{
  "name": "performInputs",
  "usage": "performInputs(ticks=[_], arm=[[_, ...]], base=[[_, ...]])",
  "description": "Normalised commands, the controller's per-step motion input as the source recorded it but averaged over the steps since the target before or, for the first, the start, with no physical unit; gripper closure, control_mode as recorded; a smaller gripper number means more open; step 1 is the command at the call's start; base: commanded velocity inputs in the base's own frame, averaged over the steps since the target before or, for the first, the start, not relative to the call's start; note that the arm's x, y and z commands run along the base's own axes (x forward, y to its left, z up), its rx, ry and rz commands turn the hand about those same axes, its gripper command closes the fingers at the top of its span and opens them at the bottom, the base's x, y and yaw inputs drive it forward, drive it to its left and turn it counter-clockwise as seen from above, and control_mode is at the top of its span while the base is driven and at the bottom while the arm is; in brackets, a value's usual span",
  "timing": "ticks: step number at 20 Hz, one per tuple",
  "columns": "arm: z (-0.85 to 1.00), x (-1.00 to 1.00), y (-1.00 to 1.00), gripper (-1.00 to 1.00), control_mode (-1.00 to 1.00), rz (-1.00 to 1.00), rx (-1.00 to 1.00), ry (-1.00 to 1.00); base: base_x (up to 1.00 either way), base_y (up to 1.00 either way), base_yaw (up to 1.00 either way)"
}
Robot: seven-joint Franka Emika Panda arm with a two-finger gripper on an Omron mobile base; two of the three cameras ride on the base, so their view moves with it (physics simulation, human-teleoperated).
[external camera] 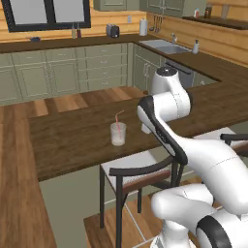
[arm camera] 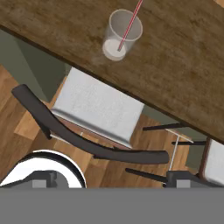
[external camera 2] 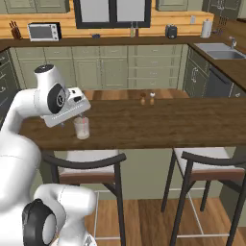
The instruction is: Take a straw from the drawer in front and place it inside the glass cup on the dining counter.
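Observation:
The glass cup stands upright on the dark wood dining counter, close to its near edge. The thin pink-red straw leans inside the cup, its top sticking out over the rim. My gripper hangs just right of the cup, over the counter's edge, and looks down at a stool. It is open, fingertips far apart, nothing between them. Its white hand covers the straw's top in the right base view. The drawer is out of view.
Two dark-framed stools with pale seats are tucked under the counter's near side. Two small shakers stand at its far edge. Behind, green cabinets, a sink and a toaster line the walls.

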Motion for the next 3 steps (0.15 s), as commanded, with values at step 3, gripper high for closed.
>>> performInputs(ticks=[3], arm=[[0.0,-0.68,-0.46,-1.0,-1.0,-0.25,0.09,0.1]], base=[[0.0,0.0,0.0]])
